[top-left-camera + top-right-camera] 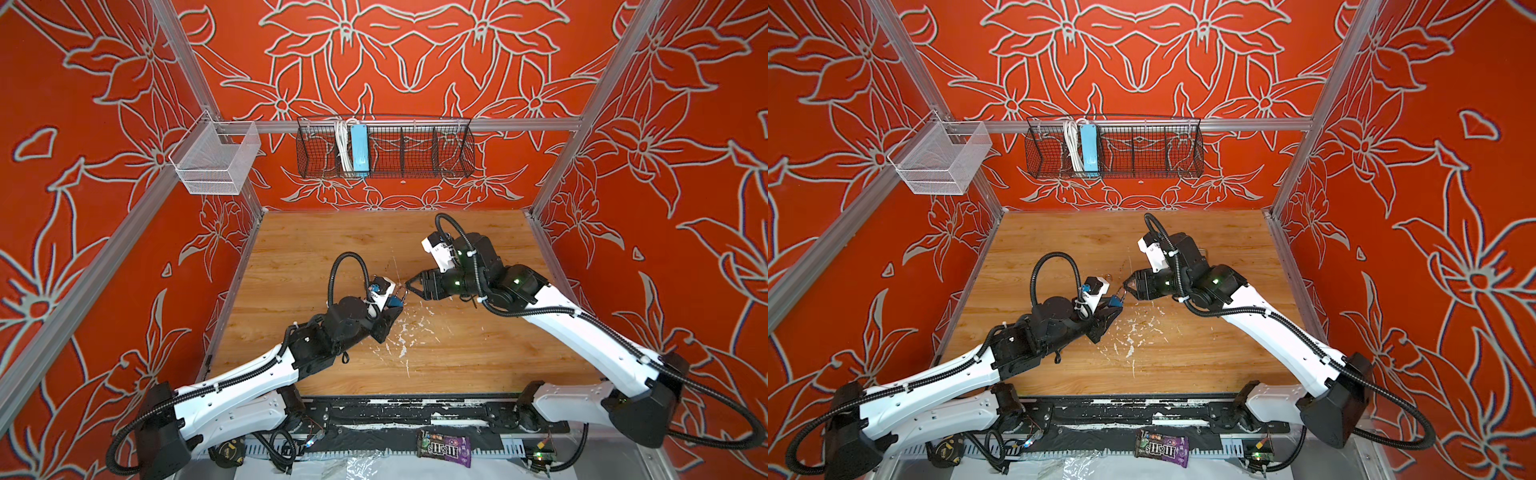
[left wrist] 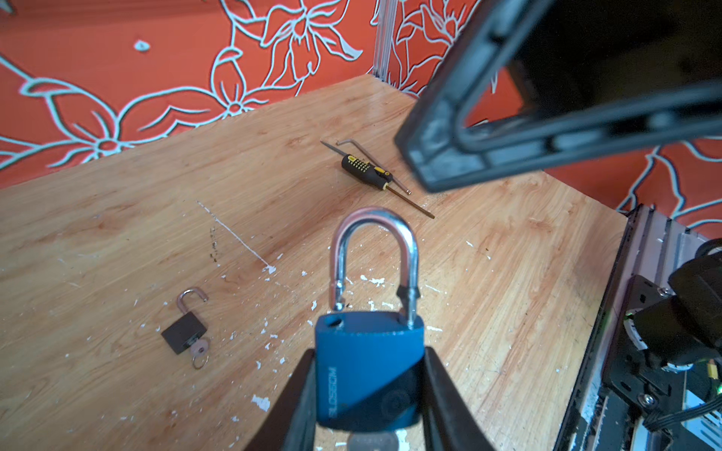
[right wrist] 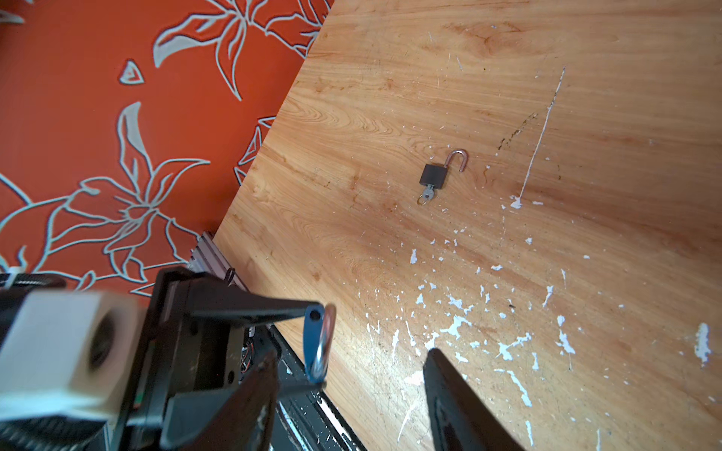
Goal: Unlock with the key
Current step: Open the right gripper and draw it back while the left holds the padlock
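At centre of both top views, the left gripper (image 1: 392, 305) clamps the body of the blue padlock (image 2: 369, 351), held clear of the wooden table (image 1: 457, 353). Its shackle (image 2: 375, 222) points toward the right gripper (image 1: 411, 289), whose jaws stand apart and hold nothing.

Left wrist view: one shackle leg sits out of its hole. A silver key (image 2: 371, 443) head shows under the body, lower middle of frame. We judge the lock sprung, so the step in hand is confirming it. We would squeeze the body square, leave the key seated, and nudge the free leg sideways rather than pull hard.

Containers:
- Black wire basket (image 1: 453, 149), upper middle: holds a light-blue oblong unit (image 1: 359, 149) and a coiled white cable (image 1: 343, 145) near its left end. Its other compartments look empty.
- White mesh basket (image 1: 216, 166), upper left: looks empty.
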Controlling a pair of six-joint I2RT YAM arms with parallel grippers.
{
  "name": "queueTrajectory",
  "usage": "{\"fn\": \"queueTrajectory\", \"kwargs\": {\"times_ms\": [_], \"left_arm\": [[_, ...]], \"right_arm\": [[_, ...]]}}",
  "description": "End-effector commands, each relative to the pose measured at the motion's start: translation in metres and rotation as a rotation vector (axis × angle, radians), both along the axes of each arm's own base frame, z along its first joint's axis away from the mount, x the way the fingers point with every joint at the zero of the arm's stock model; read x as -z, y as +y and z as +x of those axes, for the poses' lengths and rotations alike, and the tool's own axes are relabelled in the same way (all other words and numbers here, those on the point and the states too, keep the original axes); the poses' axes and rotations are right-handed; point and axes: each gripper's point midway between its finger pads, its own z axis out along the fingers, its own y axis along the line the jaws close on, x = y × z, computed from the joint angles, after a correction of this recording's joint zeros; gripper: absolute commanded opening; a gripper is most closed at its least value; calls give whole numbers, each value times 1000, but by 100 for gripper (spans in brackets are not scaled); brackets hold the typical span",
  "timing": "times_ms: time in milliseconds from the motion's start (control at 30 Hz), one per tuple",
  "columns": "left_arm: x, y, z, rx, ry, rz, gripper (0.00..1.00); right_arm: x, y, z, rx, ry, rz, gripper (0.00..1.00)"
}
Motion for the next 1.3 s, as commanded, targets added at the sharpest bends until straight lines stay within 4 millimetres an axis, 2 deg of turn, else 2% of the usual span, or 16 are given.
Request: {"fn": "queueTrajectory", "kwargs": {"times_ms": [0, 267, 667, 933, 1267], "left_arm": [[-26, -8, 0, 34, -78, -61, 0], [-23, -10, -1, 46, -70, -58, 0], [-22, -14, 3, 45, -75, -52, 0], [-25, -12, 2, 48, -90, -59, 0], [-27, -13, 2, 50, -103, -72, 0]], "right_arm": [[-2, -5, 9, 7, -23, -62, 62], [6, 4, 25, -17, -20, -125, 62], [20, 6, 36, -54, -27, -208, 62], [38, 2, 33, -118, 2, -281, 62], [43, -9, 18, -148, 13, -298, 62]]}}
